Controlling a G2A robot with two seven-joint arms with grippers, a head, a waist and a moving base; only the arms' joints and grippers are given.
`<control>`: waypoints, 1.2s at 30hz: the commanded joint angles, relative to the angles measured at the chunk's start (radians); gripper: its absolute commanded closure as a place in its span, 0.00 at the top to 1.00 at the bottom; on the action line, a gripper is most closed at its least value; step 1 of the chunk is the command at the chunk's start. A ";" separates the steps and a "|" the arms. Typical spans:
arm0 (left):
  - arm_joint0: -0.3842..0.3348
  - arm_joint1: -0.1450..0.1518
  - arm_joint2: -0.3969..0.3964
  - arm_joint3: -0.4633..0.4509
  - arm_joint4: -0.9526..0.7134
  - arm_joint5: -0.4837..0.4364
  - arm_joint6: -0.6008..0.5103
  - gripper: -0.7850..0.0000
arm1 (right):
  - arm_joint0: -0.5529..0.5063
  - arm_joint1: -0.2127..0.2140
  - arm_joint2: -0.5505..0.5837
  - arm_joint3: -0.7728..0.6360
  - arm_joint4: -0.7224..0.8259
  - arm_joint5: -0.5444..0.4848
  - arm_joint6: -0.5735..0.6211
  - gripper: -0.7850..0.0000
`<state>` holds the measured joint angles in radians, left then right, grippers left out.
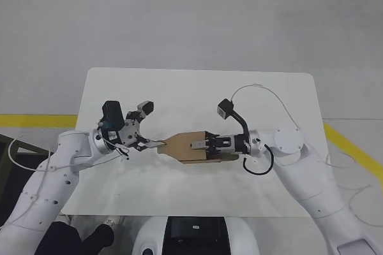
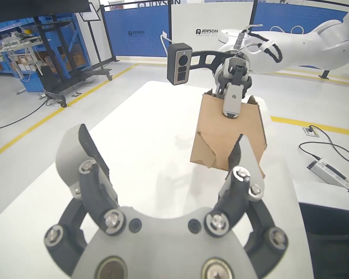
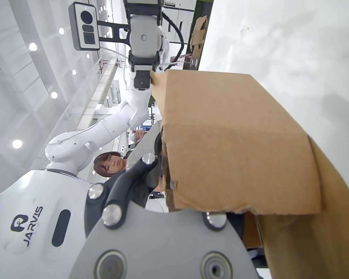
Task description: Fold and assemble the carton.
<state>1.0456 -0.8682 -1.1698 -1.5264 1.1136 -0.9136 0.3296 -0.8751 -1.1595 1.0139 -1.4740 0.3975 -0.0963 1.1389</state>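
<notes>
A brown cardboard carton (image 1: 190, 147) is held over the middle of the white table (image 1: 198, 89), partly formed into a box with loose flaps at the end facing the left arm. My right gripper (image 1: 202, 144) is shut on one of its walls at the other end; the left wrist view shows this gripper (image 2: 231, 108) clamped over the carton's (image 2: 229, 129) upper edge. My left gripper (image 2: 163, 134) is open, one fingertip (image 2: 244, 149) touching the near flap. In the right wrist view the carton (image 3: 235, 146) hides one of my fingers.
The table stretches bare toward its far edge and on both sides of the carton. Beyond the table's side, a power adapter with a cable (image 2: 328, 172) lies on the floor.
</notes>
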 commanded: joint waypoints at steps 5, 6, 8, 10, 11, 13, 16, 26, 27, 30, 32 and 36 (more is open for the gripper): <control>0.009 -0.003 -0.007 0.005 0.002 -0.011 -0.012 1.00 | -0.012 0.004 0.014 -0.020 0.016 -0.008 0.013 0.00; 0.011 -0.003 -0.008 0.006 0.004 -0.013 -0.013 1.00 | -0.013 0.004 0.016 -0.023 0.018 -0.008 0.015 0.00; 0.013 -0.005 -0.007 0.007 0.009 -0.018 -0.016 1.00 | -0.016 0.005 0.019 -0.031 0.022 -0.010 0.018 0.00; 0.015 -0.007 -0.003 0.005 0.014 -0.023 -0.017 1.00 | -0.018 0.006 0.022 -0.035 0.024 -0.011 0.017 0.00; 0.016 -0.008 -0.002 0.004 0.016 -0.024 -0.017 1.00 | -0.019 0.006 0.023 -0.038 0.024 -0.011 0.019 0.00; 0.016 -0.010 0.004 0.003 0.021 -0.024 -0.020 1.00 | -0.020 0.006 0.024 -0.041 0.029 -0.012 0.019 0.00; 0.009 -0.016 0.014 0.009 0.023 -0.023 -0.024 1.00 | -0.022 0.006 0.025 -0.043 0.040 -0.015 0.025 0.00; -0.013 -0.029 0.028 0.031 0.010 -0.038 -0.031 1.00 | -0.020 0.006 0.025 -0.041 0.074 -0.024 0.051 0.00; -0.013 -0.030 0.030 0.033 0.009 -0.039 -0.033 1.00 | -0.019 0.006 0.025 -0.040 0.078 -0.026 0.052 0.00; -0.018 -0.035 0.043 0.032 0.004 -0.049 -0.039 1.00 | -0.018 0.005 0.024 -0.040 0.090 -0.028 0.060 0.00; -0.024 -0.040 0.053 0.033 0.002 -0.052 -0.046 1.00 | -0.017 0.004 0.022 -0.039 0.098 -0.029 0.065 0.00; -0.041 -0.048 0.070 0.037 0.001 -0.055 -0.054 1.00 | -0.014 0.003 0.019 -0.035 0.110 -0.031 0.070 0.00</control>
<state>1.0085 -0.9141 -1.1033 -1.4908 1.1148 -0.9665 0.2767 -0.8897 -1.1562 1.0333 -1.5099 0.5048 -0.1270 1.2088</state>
